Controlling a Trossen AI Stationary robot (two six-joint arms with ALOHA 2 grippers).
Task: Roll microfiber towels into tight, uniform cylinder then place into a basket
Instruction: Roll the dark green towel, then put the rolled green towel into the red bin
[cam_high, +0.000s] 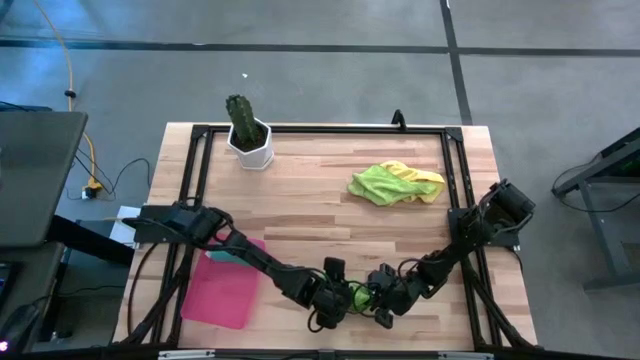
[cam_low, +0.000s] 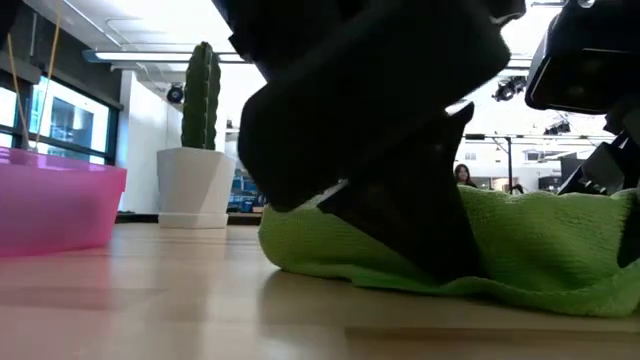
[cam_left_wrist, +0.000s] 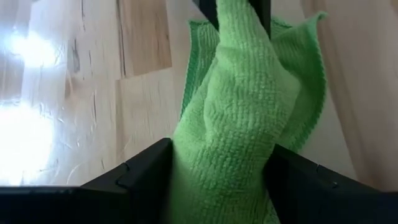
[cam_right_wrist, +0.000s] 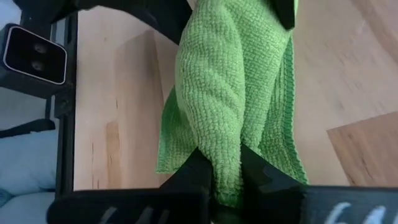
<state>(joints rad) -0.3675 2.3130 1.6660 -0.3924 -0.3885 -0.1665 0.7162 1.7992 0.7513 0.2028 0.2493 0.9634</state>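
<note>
At the near edge of the light wooden tabletop (cam_high: 320, 200) we've got both arms bunched up over one lime green microfiber towel (cam_high: 358, 294), so it's pretty crowded down there. The left end effector (cam_high: 336, 300) is spread wide, and in its wrist view the loosely bunched towel runs between its two dark fingers (cam_left_wrist: 146, 180); we can't tell whether they actually press on the cloth. The right end effector (cam_high: 385, 300) is clenched, pinching a fold of that same towel between its fingertips (cam_right_wrist: 196, 171), and the fabric humps up in a thick ridge in front of them. From the low view the towel (cam_low: 540, 245) lies crumpled flat on the wood with a dark arm right on top of it.

Farther back, toward the right side, there's a second heap: a green towel (cam_high: 378, 184) bunched together with a yellow towel (cam_high: 422, 180), touching each other and well apart from both arms. The shallow pink-red rectangular basket (cam_high: 225, 295) sits at the near left, partly under the left arm, with a bit of teal cloth (cam_high: 218, 256) showing at its far edge. A white pot with a green cactus (cam_high: 248, 135) stands at the far left corner.
</note>
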